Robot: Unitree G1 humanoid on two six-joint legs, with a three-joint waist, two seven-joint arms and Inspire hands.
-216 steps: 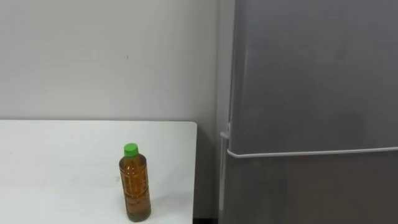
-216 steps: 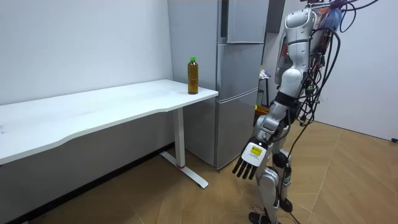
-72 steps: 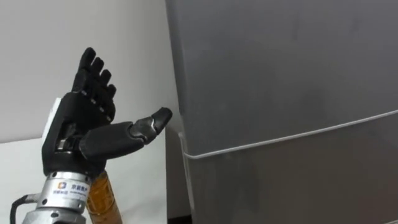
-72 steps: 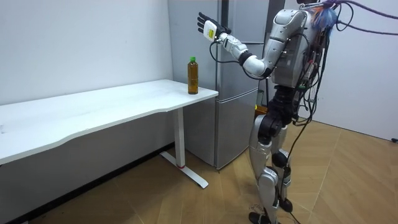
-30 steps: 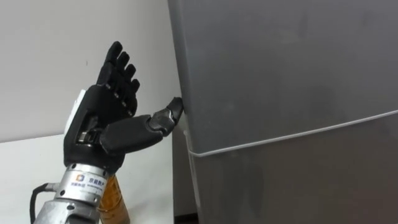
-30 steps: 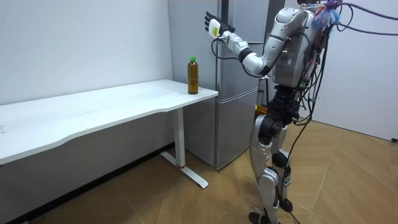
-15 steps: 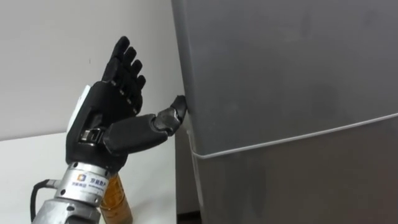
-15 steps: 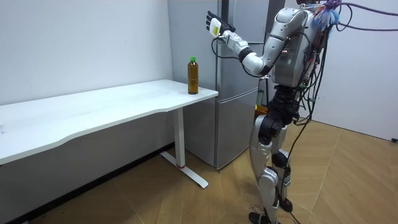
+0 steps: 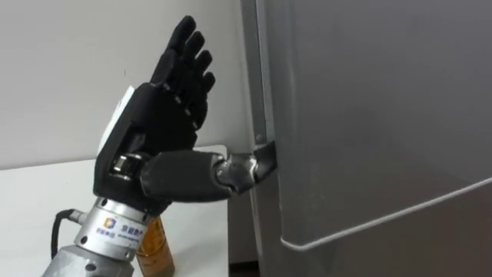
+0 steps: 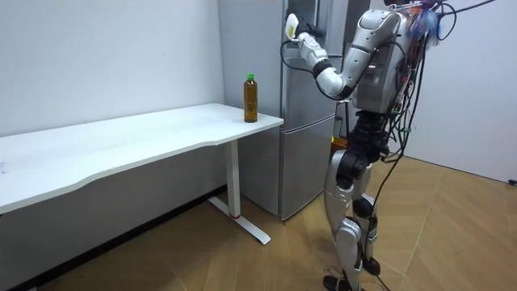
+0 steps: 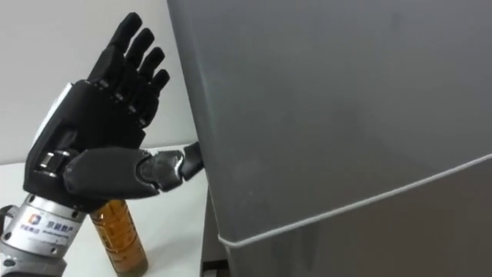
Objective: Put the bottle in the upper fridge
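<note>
An amber bottle [image 9: 151, 251] with a green cap [image 10: 250, 77] stands upright near the right end of the white table [image 10: 145, 133]. My left hand [image 9: 154, 131] is raised in front of it and hides most of it in the eye views. The fingers [image 11: 127, 58] point straight up and the hand is open. Its thumb [image 9: 244, 169] reaches sideways to the left edge of the grey upper fridge door [image 9: 369, 115], with the tip tucked against that edge. In the room view I stand facing the fridge [image 10: 311, 89] with the left hand [image 10: 292, 26] at the door's lower part.
The lower fridge door [image 9: 400, 246] sits below a pale seam. The table's right end [image 9: 207, 192] lies close beside the fridge, under my forearm. A plain wall [image 9: 61, 69] is behind the table. Wooden floor [image 10: 452, 242] spreads behind me.
My left hand has moved right, and its thumb has gone from touching the door's corner to sitting against the door's side edge. That edge now shows more. The view has shifted.
</note>
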